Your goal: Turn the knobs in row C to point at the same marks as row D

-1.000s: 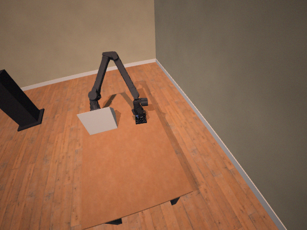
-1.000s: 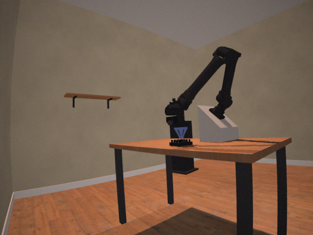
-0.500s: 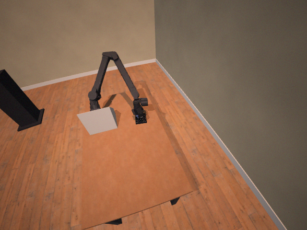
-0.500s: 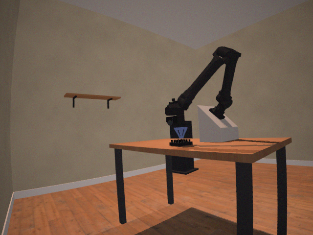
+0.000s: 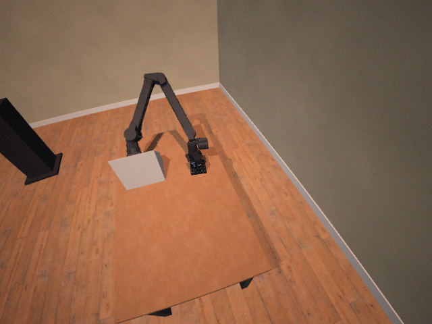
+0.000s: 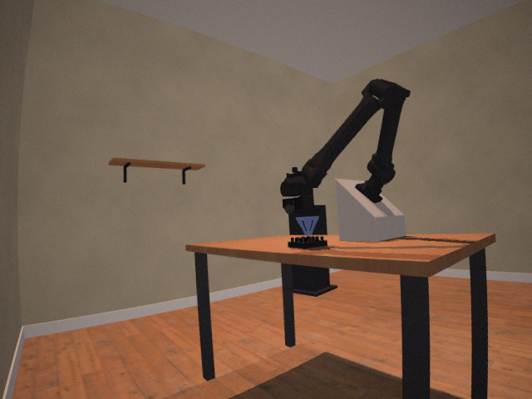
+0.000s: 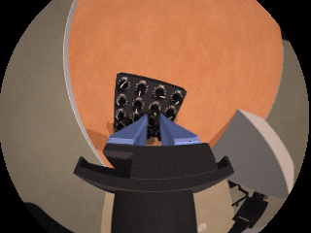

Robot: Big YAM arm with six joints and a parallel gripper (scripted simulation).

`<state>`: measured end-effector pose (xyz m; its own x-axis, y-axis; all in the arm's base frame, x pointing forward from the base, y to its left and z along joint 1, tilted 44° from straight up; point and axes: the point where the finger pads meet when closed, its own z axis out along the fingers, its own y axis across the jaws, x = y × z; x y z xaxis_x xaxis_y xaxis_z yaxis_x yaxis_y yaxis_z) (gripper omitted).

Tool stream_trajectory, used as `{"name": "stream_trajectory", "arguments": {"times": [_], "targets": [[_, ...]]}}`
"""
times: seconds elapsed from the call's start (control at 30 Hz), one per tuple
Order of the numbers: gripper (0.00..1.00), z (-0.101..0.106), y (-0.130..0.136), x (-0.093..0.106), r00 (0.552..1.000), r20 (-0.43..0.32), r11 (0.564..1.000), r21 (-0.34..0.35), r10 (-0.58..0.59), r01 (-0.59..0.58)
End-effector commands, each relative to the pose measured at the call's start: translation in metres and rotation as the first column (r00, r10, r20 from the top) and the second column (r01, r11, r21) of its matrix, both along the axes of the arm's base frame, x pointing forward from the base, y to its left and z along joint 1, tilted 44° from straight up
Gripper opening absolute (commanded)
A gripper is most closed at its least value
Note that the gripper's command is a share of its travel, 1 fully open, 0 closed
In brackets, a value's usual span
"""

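Black rectangular knob box (image 5: pixel 198 171) (image 6: pixel 307 244) (image 7: pixel 150 83): on the brown table (image 5: pixel 188 223) (image 6: pixel 343 253) (image 7: pixel 194 44). Blue-fingered gripper (image 6: pixel 307 235) (image 7: pixel 154 117): above the box, fingers slightly spread; whether pinching a knob, cannot tell.
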<state>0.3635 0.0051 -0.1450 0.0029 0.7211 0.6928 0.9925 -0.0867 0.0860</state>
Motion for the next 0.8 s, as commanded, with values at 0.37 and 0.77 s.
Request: {"name": "stream_trajectory", "arguments": {"times": [0.37,0.77], "targets": [[0.20,-0.0092,0.0056,0.0078,1.000,0.003,1.000,-0.001,-0.009,0.009],[0.20,-0.0114,0.0074,0.0062,1.000,-0.003,1.000,0.001,-0.012,0.012]]}}
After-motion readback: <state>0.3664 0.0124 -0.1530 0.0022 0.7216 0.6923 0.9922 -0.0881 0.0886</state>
